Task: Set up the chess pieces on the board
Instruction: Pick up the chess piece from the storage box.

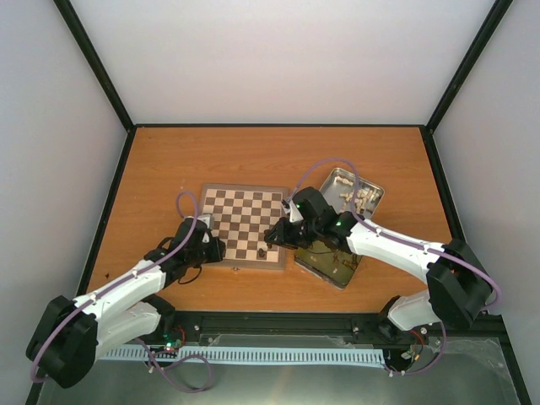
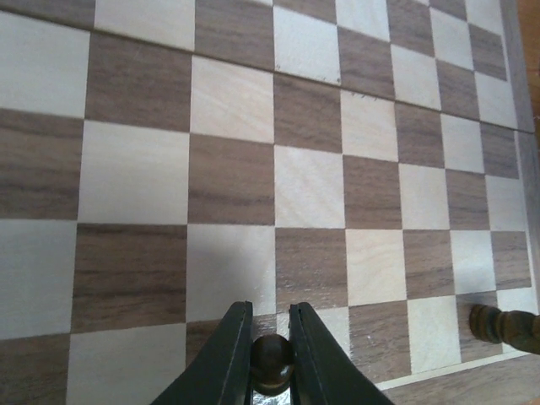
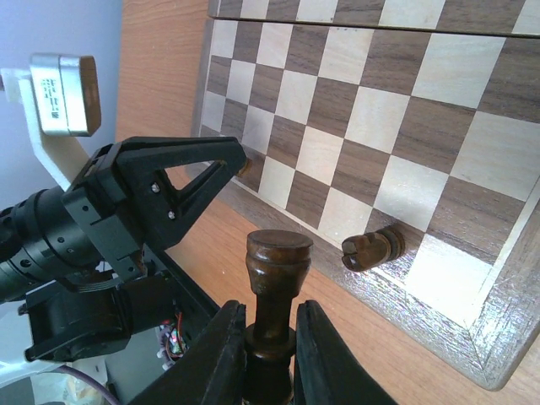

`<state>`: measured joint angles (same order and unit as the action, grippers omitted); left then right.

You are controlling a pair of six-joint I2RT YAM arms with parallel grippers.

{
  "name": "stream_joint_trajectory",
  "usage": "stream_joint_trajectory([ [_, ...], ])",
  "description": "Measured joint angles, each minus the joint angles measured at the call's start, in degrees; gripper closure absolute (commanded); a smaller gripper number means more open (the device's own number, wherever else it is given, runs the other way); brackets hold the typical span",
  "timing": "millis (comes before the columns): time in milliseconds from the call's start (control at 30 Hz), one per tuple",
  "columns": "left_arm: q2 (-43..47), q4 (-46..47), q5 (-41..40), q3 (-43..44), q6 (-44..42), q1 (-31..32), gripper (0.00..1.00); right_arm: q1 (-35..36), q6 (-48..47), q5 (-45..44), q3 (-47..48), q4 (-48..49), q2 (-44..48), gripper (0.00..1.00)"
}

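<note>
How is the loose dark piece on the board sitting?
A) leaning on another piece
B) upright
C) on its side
B: the piece stands upright on a square by the edge of the board, with nothing next to it.

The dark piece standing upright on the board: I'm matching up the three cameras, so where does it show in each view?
Top external: the dark piece stands on the board, by its near edge, towards the right corner.
Left wrist: the piece is at the lower right edge of the picture, partly cut off.
Right wrist: the piece is right of centre, lower half.
Shared landmark: the board's near border, which runs just beside the piece in all three views.
</note>
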<state>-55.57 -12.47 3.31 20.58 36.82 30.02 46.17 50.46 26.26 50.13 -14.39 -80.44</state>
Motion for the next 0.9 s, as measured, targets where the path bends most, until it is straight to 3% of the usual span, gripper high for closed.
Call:
stream_joint_trajectory([
  [633, 1.2, -1.5, -0.4, -0.6, 0.2, 0.0, 0.99, -0.5, 0.0, -1.9, 0.5, -0.9, -0.1, 0.85],
  [900, 3.9, -2.4, -0.6, 2.1, -0.2, 0.0, 0.99, -7.2, 0.0, -3.9, -3.6, -3.1, 6.3, 0.85],
])
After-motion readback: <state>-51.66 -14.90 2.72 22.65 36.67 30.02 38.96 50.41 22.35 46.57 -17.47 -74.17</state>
